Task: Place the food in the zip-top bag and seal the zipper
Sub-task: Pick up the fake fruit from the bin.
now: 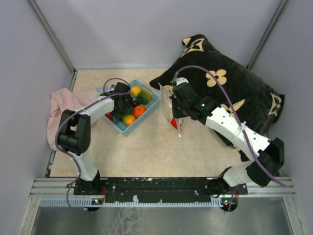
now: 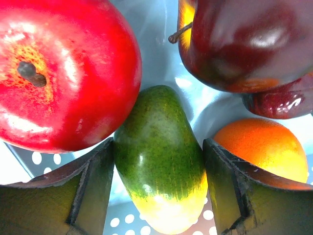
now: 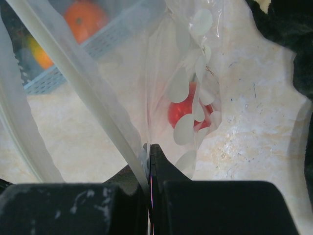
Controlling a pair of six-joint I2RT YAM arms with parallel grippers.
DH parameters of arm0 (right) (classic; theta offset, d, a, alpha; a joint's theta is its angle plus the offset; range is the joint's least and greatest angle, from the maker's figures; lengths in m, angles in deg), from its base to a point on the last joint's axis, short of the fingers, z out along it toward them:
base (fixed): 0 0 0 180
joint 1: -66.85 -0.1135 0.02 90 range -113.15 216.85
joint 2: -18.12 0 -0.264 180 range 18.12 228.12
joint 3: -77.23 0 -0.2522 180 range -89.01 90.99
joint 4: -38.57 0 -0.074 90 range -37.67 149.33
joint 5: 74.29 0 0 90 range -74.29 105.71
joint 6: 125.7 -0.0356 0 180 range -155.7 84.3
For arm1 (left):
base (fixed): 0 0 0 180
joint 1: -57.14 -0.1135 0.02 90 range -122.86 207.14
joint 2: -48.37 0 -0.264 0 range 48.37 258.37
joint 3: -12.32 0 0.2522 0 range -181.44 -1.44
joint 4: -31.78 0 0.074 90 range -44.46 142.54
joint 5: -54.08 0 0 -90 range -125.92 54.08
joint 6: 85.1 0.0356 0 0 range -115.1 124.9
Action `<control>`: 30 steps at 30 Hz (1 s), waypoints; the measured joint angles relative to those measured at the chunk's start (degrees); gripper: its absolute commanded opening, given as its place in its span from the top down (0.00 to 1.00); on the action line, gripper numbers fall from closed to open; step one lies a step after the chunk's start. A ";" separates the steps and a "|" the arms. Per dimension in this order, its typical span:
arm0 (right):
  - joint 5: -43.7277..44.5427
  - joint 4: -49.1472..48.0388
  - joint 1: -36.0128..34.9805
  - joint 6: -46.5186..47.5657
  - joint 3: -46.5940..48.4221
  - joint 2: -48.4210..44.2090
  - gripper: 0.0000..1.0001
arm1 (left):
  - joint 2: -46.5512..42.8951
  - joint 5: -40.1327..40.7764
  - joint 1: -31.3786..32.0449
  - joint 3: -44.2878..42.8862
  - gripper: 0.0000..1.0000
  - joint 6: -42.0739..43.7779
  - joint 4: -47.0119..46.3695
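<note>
The left fingers are down inside the light-blue basket, which sits toward the far left corner of the counter. They are closing on both flanks of a green-and-yellow fruit that lies on the basket floor. Crowded around it are a red apple, a dark red apple and an orange. Just right of the basket, near the middle of the counter, the zip-top bag stands upright. The right fingers are pinched tight on its top edge, where the zipper runs down into them. One red piece of food lies at the bottom of the bag. A black flowered pillow fills the far right corner, and a pink cloth is bunched at the left edge.
</note>
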State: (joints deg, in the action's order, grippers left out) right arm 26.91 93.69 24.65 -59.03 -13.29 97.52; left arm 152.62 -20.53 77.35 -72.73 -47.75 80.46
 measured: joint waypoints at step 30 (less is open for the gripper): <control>1.29 0.31 -5.27 0.22 3.10 5.01 1.00 | -29.83 -4.50 -0.09 14.21 0.64 11.50 -8.37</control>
State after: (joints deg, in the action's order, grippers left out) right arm 28.20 94.00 19.38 -58.82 -10.18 102.52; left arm 122.78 -25.03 77.26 -58.52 -36.25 72.09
